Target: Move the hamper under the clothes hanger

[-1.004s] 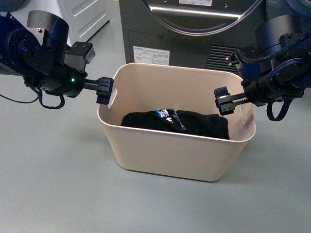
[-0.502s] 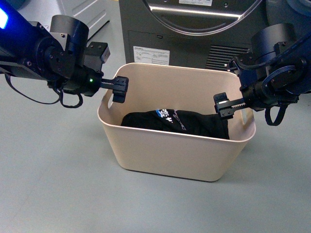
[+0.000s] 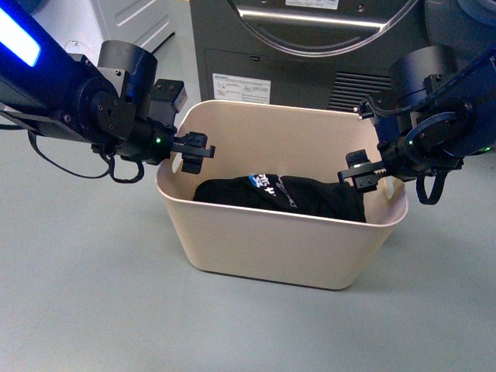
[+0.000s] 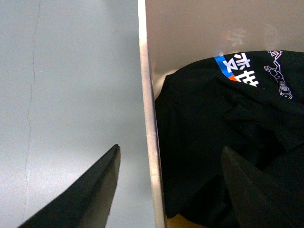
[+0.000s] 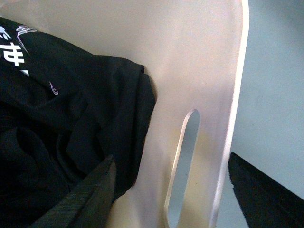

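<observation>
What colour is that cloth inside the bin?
The cloth is black with a white-and-blue print, clearest in the left wrist view.

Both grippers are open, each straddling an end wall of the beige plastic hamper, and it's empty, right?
Not empty: the beige plastic hamper holds a black printed garment, as the front view shows. Left gripper and right gripper do straddle its end walls, open.

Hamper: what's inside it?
A crumpled black garment with white-and-blue print lies in the hamper. It covers most of the bottom; anything beneath it is hidden.

Black arms (image 3: 93,108), looped cables (image 3: 46,159), green LED (image 3: 159,140), seemingly blue-lit strip (image 3: 19,37)
</observation>
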Available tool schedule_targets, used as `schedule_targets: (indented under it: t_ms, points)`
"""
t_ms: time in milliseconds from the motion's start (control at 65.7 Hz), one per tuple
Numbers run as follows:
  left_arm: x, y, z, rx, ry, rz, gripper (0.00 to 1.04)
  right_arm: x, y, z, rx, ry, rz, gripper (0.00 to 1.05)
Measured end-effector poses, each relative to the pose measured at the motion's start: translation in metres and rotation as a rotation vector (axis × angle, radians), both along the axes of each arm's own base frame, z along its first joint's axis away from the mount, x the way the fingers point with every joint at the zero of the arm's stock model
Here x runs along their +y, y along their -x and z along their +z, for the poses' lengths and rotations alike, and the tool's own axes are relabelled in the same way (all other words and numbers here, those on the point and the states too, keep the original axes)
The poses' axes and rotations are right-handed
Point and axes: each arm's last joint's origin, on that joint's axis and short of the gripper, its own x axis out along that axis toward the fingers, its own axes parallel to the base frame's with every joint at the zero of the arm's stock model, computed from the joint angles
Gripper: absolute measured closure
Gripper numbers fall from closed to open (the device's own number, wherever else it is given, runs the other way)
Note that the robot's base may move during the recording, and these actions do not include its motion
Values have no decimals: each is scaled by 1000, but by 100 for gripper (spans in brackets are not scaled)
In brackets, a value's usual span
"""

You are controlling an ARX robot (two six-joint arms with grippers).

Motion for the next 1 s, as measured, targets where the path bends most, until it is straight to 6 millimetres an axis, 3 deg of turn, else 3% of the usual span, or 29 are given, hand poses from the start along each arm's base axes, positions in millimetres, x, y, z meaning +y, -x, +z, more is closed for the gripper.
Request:
schedule_targets:
  t_ms: [183,350,731,1004]
  points:
    - [2,0,0,-2,-4,8,76,1,0,-3,3,25,-20,76]
    - [3,0,0,-5,-7,20,100,1,-1,-2,-5,13,-43,98]
    - [10,6,17,0,-14,46,101,3,0,16,-25,-43,-65,101]
    - [11,6,68,-90,-18,40,101,2,2,55,-93,-64,-60,101]
